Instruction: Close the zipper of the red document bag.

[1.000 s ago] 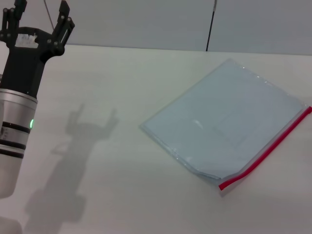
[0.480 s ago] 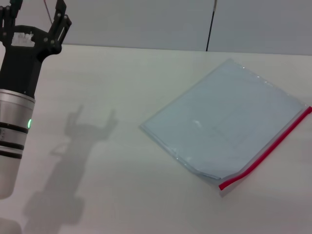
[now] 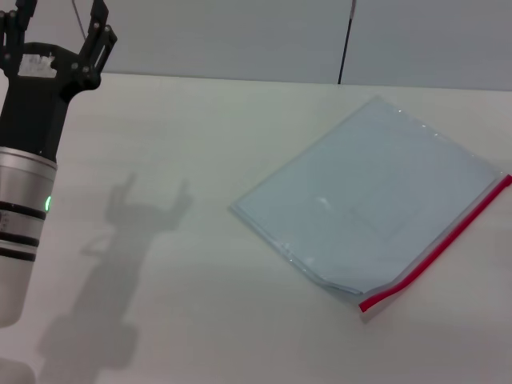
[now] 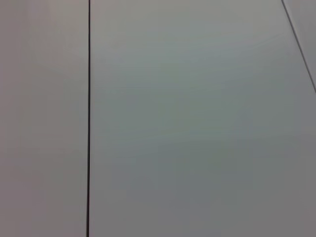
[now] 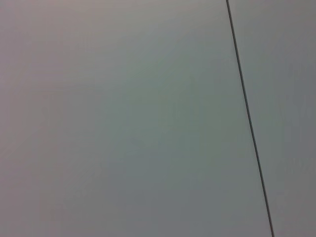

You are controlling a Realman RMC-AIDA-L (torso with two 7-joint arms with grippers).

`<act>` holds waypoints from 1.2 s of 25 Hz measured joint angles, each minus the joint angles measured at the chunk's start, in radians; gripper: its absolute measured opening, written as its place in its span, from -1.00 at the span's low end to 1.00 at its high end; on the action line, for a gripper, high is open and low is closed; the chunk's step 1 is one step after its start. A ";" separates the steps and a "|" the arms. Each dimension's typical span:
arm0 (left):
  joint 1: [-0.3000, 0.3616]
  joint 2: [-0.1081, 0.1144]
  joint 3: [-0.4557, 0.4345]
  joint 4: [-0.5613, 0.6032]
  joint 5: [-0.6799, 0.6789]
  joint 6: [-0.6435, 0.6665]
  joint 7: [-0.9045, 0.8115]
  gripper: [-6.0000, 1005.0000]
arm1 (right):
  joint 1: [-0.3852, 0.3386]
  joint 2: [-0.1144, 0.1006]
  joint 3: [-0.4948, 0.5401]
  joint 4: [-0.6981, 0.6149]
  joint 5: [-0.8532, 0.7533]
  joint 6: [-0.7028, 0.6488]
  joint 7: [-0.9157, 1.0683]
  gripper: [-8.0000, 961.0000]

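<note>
The red document bag [image 3: 372, 204], a flat translucent pale blue-grey pouch, lies on the white table [image 3: 160, 320] at the right of the head view, turned at an angle. Its zipper [image 3: 438, 246] is a thin red strip along the near right edge, running off the picture's right side; the near end curls up and no slider shows. My left gripper [image 3: 58, 18] is raised at the far left, far from the bag, fingers spread open and holding nothing. The right gripper is out of view. Both wrist views show only a grey wall.
A grey wall [image 3: 240, 36] with a dark vertical seam [image 3: 345, 48] rises behind the table's far edge. The left arm's shadow [image 3: 120, 256] falls on the table left of the bag.
The left arm has drifted slightly left and up. The bag has not moved.
</note>
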 joint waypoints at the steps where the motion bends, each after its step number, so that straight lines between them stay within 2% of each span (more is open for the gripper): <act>1: 0.000 0.000 0.000 0.000 0.000 0.000 0.000 0.75 | 0.000 0.000 0.000 0.000 0.000 0.000 0.000 0.74; 30: 0.002 0.002 0.012 -0.002 0.004 -0.012 0.000 0.75 | 0.000 0.000 0.000 0.000 0.000 0.000 0.001 0.74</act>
